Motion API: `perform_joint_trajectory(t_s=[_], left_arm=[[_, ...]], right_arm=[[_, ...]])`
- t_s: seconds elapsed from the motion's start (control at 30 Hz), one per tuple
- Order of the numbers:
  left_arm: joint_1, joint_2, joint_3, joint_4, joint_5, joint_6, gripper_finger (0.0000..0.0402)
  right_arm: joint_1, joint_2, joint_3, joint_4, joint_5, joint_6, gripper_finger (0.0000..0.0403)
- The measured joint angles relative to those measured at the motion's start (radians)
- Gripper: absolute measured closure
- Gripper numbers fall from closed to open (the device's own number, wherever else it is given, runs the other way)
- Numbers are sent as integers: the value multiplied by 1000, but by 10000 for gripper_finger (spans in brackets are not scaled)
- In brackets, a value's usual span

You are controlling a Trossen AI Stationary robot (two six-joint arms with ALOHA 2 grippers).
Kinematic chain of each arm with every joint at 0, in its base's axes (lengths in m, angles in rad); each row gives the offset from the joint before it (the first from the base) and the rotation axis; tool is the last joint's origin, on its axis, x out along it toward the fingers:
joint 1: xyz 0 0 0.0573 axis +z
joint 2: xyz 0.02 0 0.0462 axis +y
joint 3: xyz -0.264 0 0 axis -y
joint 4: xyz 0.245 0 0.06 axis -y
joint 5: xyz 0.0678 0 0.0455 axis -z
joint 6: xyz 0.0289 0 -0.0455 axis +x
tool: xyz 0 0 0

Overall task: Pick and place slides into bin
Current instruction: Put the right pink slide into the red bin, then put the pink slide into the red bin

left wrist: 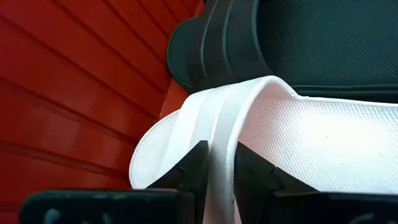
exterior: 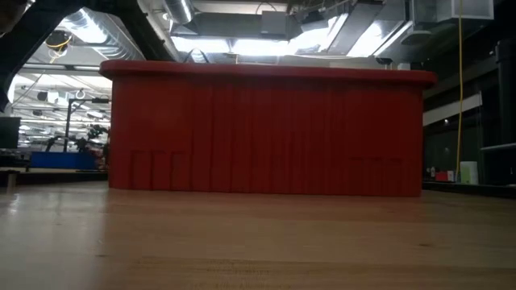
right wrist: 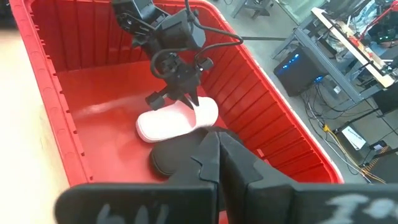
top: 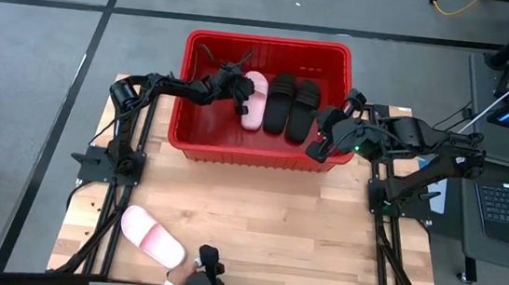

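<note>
High view, upper centre: the left gripper (top: 245, 96) was releasing a pink slide (top: 255, 100) inside the bin (top: 190, 90); the right gripper (top: 318, 149) hovered at its right rim, fingers closed.

Two pink slides (top: 255, 100), two black slides (top: 293, 106), one bin (top: 255, 152)

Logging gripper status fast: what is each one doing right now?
Left gripper: opening, releasing the pink slide inside the bin.
Right gripper: closed, empty, at the bin's right end.
</note>
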Motion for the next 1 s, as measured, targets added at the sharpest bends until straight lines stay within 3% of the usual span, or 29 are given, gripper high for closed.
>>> perform_joint_trajectory(t_s=[0.3,0.57,1.0], left_arm=[[-8,-15,0,-4,52,-105,304],[-36,-99,0,-88,52,-109,298],[-126,-385,0,-344,49,-195,298]], right_arm=[[0,0,0,8,0,-3,397],[0,0,0,8,0,-4,397],[0,0,0,8,-1,-4,397]])
